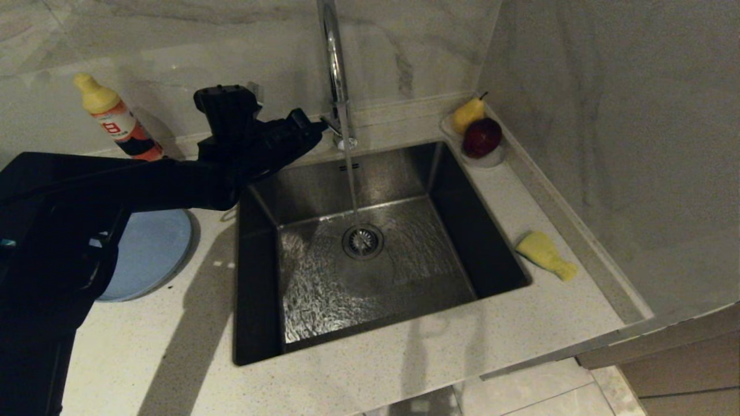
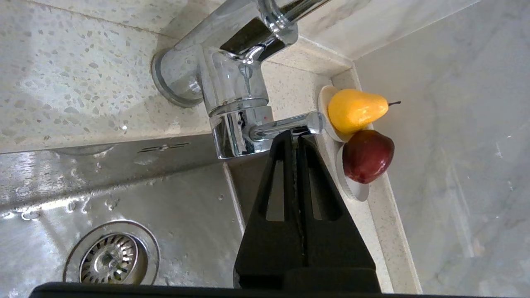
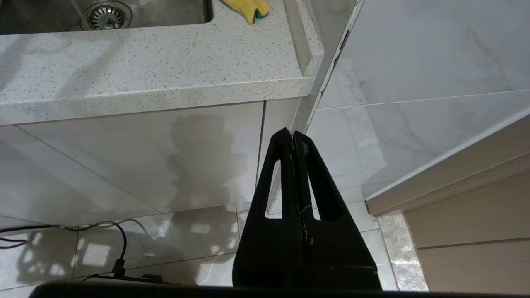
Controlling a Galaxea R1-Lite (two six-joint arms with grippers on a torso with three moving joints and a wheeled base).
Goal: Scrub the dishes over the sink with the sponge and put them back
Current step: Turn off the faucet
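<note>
Reaching over the sink [image 1: 404,173], the left gripper [image 2: 295,136] presses closed, empty fingers against the tap lever [image 2: 285,126]; only the right wrist view shows the right gripper [image 3: 293,134], closed and empty.

Left arm stretched forward, left claw [image 2: 295,138] closed, empty. Right claw [image 3: 292,136] closed, parked low, pointing down.

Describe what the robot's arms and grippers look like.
Both are matte black. The left arm is a thick, smooth-cased limb ending in a blocky wrist housing. The left gripper and right gripper match: two flat fingers tapering to a narrow tip, each with a long triangular cut-out, widening into a broad black base. No markings or cables show on them.
</note>
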